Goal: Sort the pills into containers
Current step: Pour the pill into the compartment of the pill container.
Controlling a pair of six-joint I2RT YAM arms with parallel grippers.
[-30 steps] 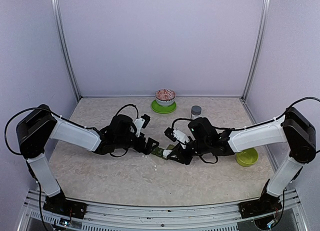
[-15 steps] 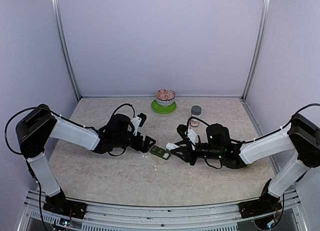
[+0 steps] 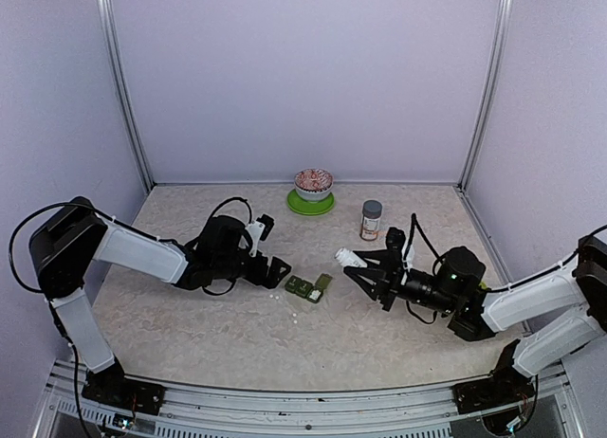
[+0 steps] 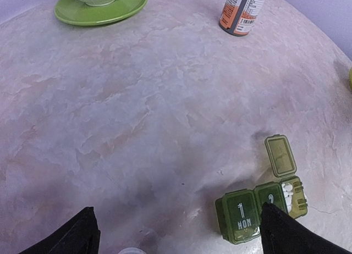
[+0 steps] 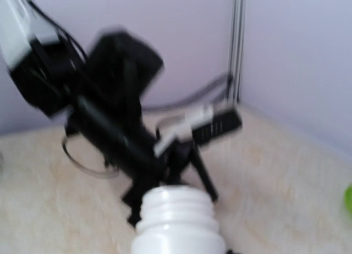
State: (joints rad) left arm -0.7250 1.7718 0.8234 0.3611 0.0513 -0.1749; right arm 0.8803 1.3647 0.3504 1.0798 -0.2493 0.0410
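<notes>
Dark green 3-cell plastic strip [image 4: 242,220] holds tiny white pills [image 4: 287,192] in its open cell ("1 MON" shut); left gripper [image 4: 176,209] spread, right gripper [image 3: 368,267] pinching a white plastic bottle [image 5: 177,221].

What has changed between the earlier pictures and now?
The right gripper, shut on a small white plastic bottle, drew back from over the dark green three-compartment plastic pill box toward the robot's right, carrying the bottle along. Nothing was let go. The pill box, the open left gripper beside it and the orange grey-capped bottle stayed where they were.
</notes>
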